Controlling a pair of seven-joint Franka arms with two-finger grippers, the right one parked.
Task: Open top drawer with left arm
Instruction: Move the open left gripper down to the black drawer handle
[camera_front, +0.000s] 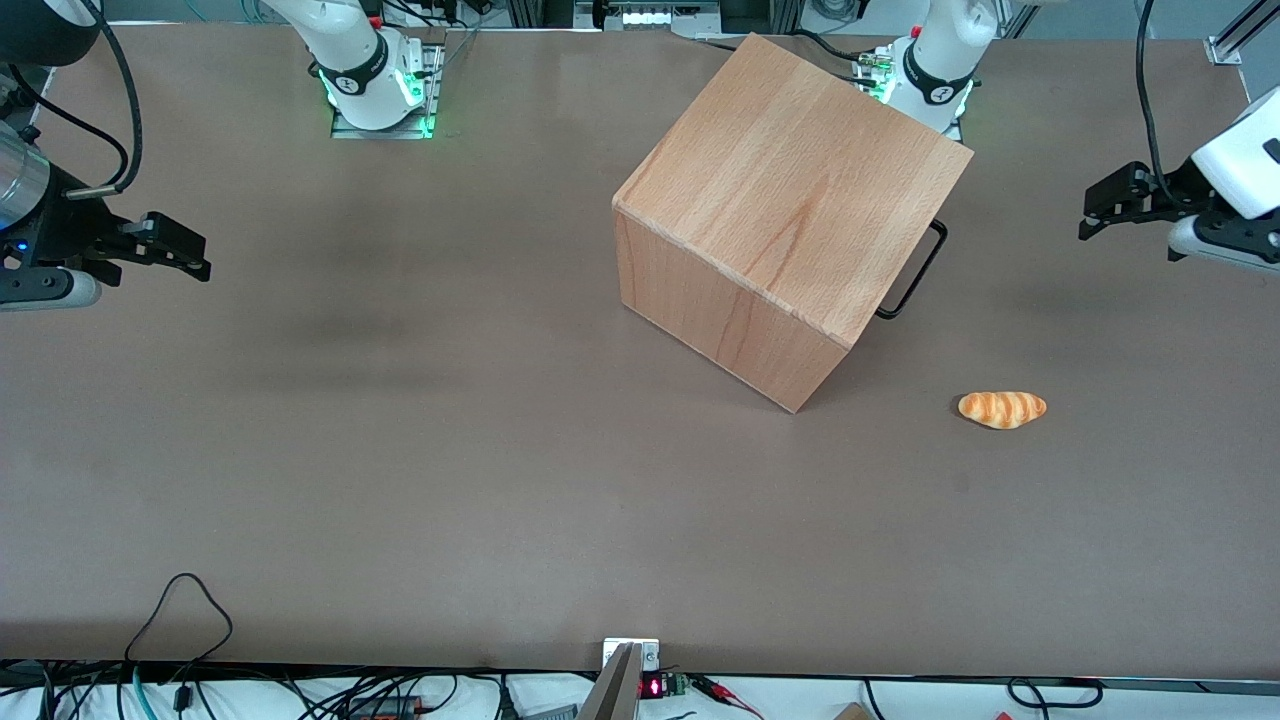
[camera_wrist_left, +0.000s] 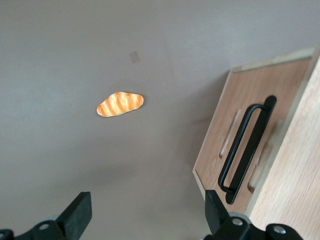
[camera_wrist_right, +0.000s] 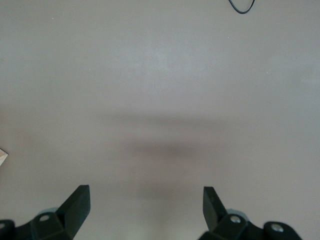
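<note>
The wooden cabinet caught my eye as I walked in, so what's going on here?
The left arm is set to open the top drawer of the beech cabinet. Its gripper hangs open above the table, toward the working arm's end, apart from the black handle and holding nothing. The drawer looks shut. A small bread roll lies on the table, nearer the front camera than the cabinet.

Shut top drawer (camera_wrist_left: 235, 145), black handle (camera_wrist_left: 247, 145).
</note>
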